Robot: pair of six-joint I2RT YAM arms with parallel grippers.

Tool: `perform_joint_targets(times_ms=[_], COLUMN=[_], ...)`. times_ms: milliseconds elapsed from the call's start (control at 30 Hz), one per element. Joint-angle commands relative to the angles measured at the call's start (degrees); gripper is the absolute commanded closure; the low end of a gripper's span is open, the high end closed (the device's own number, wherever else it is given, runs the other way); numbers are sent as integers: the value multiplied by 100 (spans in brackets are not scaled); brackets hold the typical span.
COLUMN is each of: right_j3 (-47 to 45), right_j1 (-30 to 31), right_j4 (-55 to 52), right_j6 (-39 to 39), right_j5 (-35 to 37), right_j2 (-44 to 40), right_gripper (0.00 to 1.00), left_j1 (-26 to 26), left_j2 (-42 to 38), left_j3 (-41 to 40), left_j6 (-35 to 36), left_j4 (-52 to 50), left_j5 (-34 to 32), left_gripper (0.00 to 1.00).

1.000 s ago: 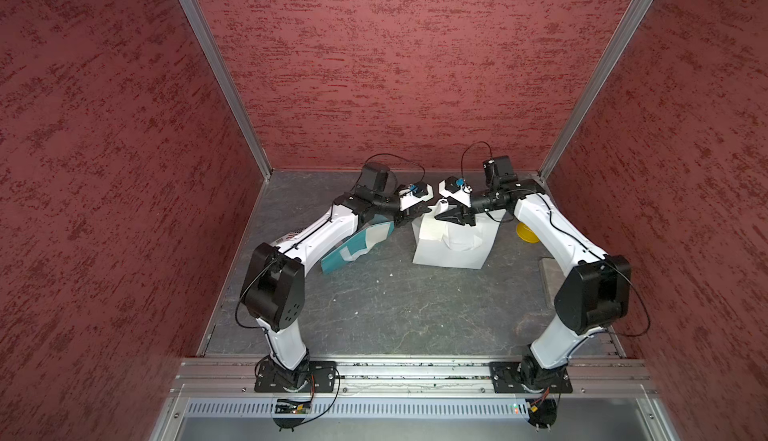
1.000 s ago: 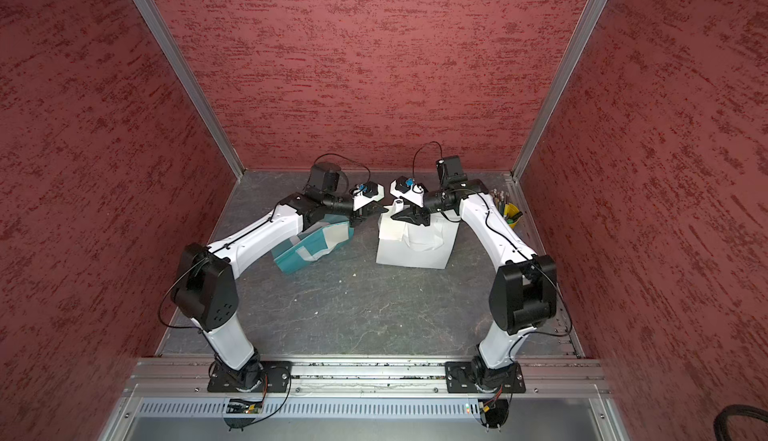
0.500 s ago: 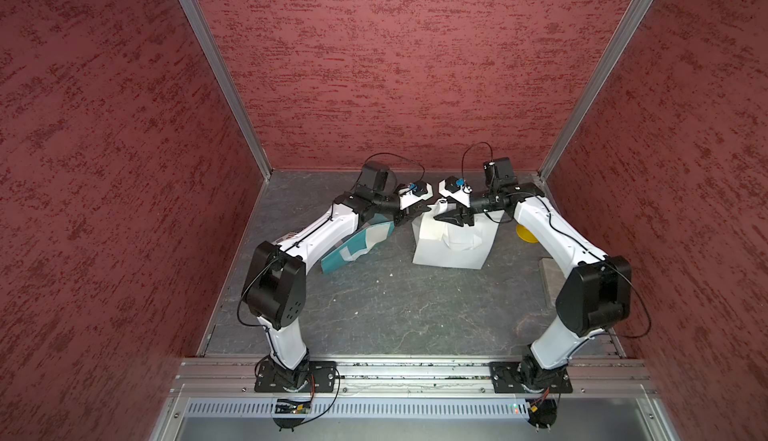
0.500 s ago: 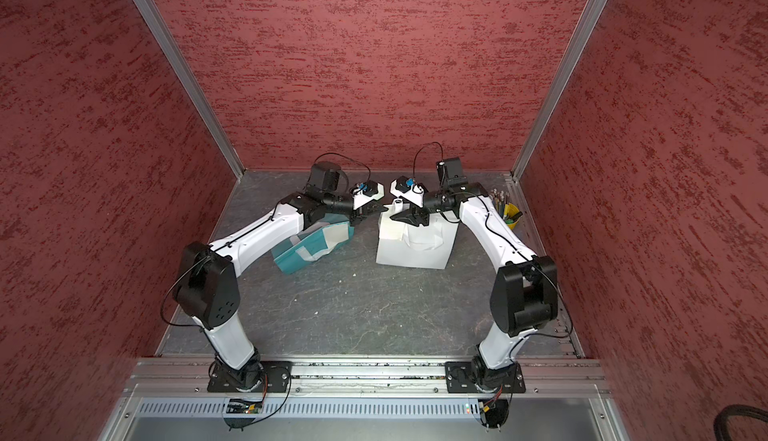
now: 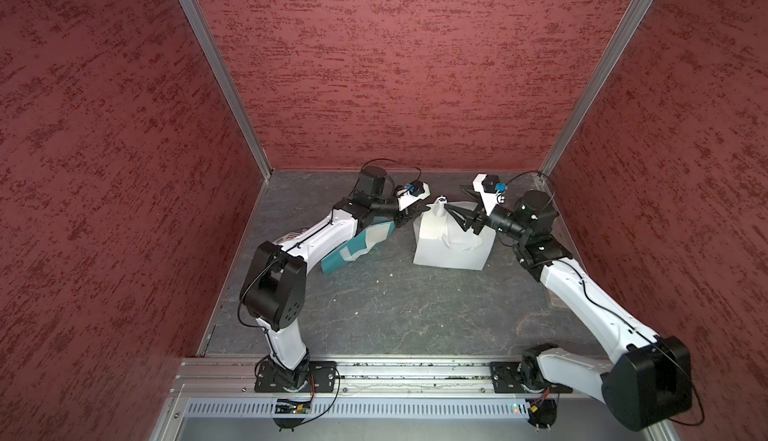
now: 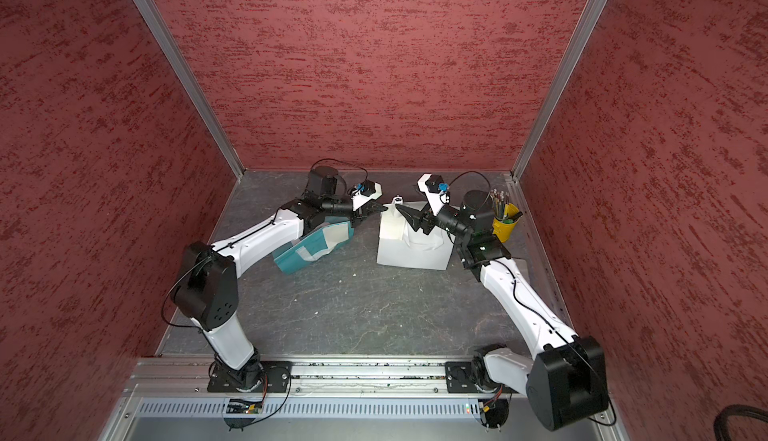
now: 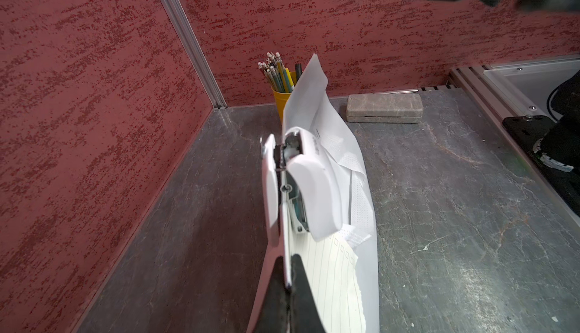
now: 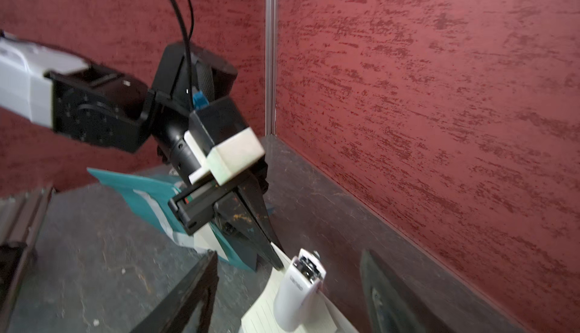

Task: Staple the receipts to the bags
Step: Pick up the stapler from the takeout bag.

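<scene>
Left wrist view first, Mia: what has the left claw [image 7: 287,279] got?

It is clamped tight on the raised top edge of the large white fabric tote bag [image 7: 368,271], Tom. The off-white lined paper receipt [image 7: 329,287] is pressed against that edge, right beside the tips.

And the small white plastic stapler [image 7: 309,190]?

It stands on that same edge just beyond the claw, its mouth over bag and slip. Whether it bites both I cannot tell.

Right claw [image 6: 405,216]?

Spread wide. In the right wrist view its two black fingers [image 8: 194,297] stand either side of the stapler, apart from it, holding nothing.

Where is the rest of that bag?

Upright on the grey stone-patterned tabletop [image 5: 415,306] in both top views, toward the back, in front of the right arm. The flat teal tote bag [image 5: 340,258] lies beside it, partly under the left arm. Pale patches show on it; handle or slip, I cannot tell.
</scene>
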Motion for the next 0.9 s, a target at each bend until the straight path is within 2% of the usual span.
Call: perform_joint_targets(times_ms=[0, 133, 300, 367, 633, 767, 833, 867], right_j3=[-247, -388, -124, -3, 222, 237, 267, 301], right_j1=[280, 708, 833, 862, 1076, 1106, 1098, 1100], right_j4=[676, 590, 38, -72, -451, -356, -284, -266], right_j6=[1460, 1742, 2034, 2025, 1690, 1703, 1707, 1724], right_j5=[1062, 1732, 2335, 2320, 2407, 2380, 2461, 2572], right_j2=[-68, 1, 352, 459, 642, 606, 580, 563], right_gripper=[27, 30, 39, 43, 71, 93, 100, 100], left_j1=[-45, -75, -83, -76, -93, -93, -89, -92], left_j2=[-167, -198, -233, -238, -233, -226, -218, -216], left_j3=[-101, -113, -126, -118, -151, -174, -177, -179], left_j6=[-188, -177, -169, -162, -176, -168, -159, -155], left_j4=[256, 246, 220, 209, 225, 218, 211, 209], left_j5=[-40, -112, -130, -133, -168, -202, -228, -247], left_gripper=[100, 100, 100, 100, 100, 100, 100, 100])
